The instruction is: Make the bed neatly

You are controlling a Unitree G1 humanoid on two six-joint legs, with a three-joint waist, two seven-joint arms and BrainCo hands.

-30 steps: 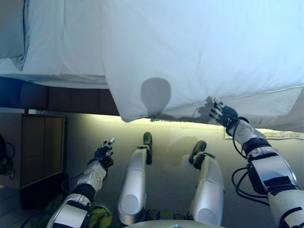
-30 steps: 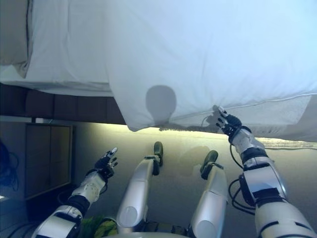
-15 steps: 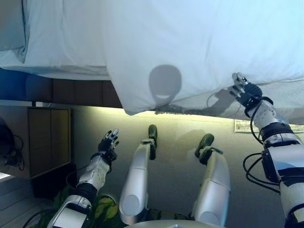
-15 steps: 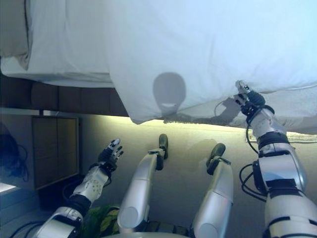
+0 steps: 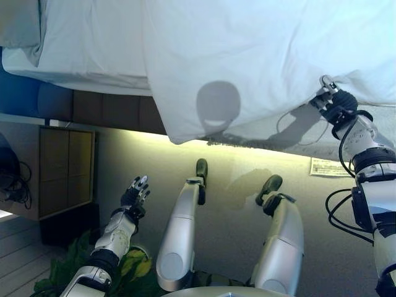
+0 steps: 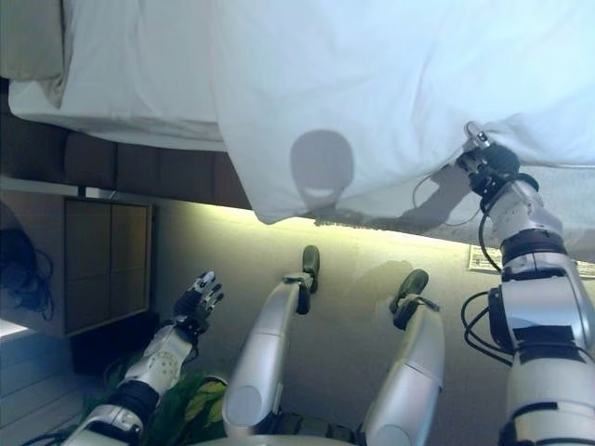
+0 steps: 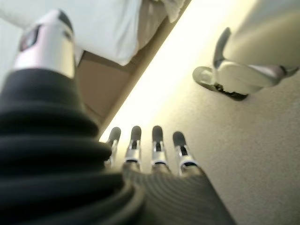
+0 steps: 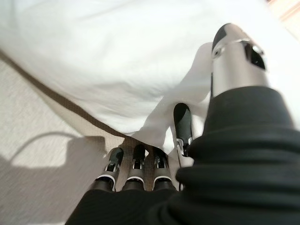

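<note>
The robot's right hand (image 5: 335,103) is closing on the hanging edge of the white duvet (image 5: 260,55) draped over the bed's side. Its left hand (image 5: 134,193) hovers low, fingers spread, holding nothing. The duvet looks soft, light and floppy, best gripped along its hem.

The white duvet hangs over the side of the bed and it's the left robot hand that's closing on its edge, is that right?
Not quite. The white duvet does hang over the side of the bed, but the right robot hand is closing on its edge, as the right wrist view shows. The left robot hand hangs open above the floor, holding nothing.
</note>
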